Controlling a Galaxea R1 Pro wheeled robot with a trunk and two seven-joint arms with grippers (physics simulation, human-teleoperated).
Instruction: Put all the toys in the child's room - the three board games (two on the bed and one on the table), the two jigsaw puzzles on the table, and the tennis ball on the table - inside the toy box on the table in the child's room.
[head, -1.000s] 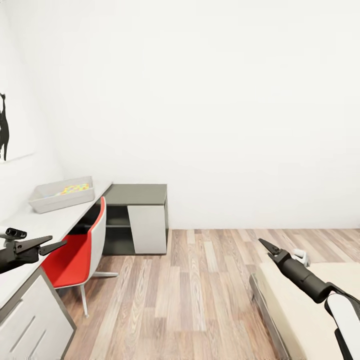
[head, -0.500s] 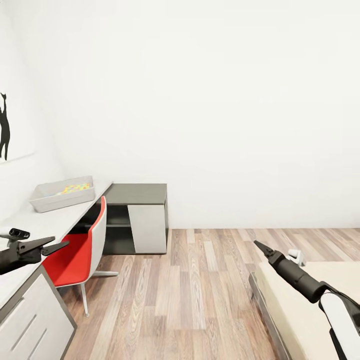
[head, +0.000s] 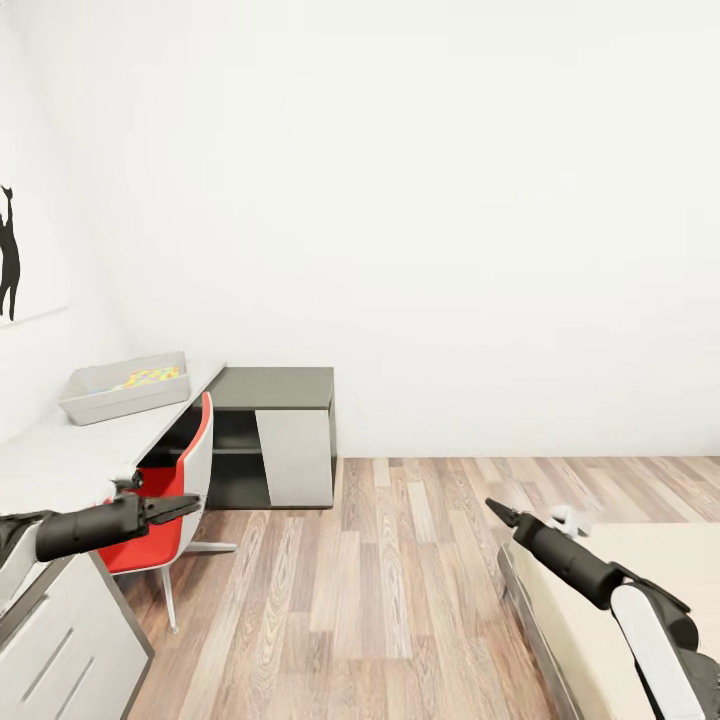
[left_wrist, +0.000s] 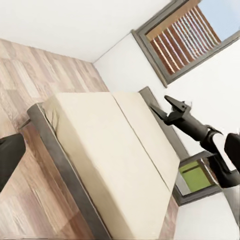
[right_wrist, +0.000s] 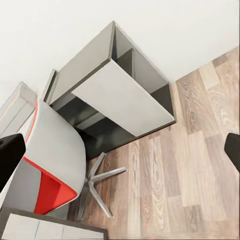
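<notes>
1. White walls and pale wood plank flooring (head: 400, 590) are framing the child's room, with the long light grey desk (head: 90, 450) running along the left wall.
2. Since a second ago the left hand (head: 178, 507) has been swinging from over the desk out toward the red chair (head: 170, 500); the right hand (head: 497, 512) has been edging leftward off the beige bed (head: 600, 590). Both arms seem to be repositioning, not reaching for toys.
3. Both hands are carrying nothing. The left is looking open; the right's opening I cannot tell.
4. The shallow light grey toy box (head: 125, 387) is sitting far back on the desk, a multicoloured puzzle sheet (head: 150, 377) showing inside.
5. Bed surface is largely in view; no board games are visible.
</notes>
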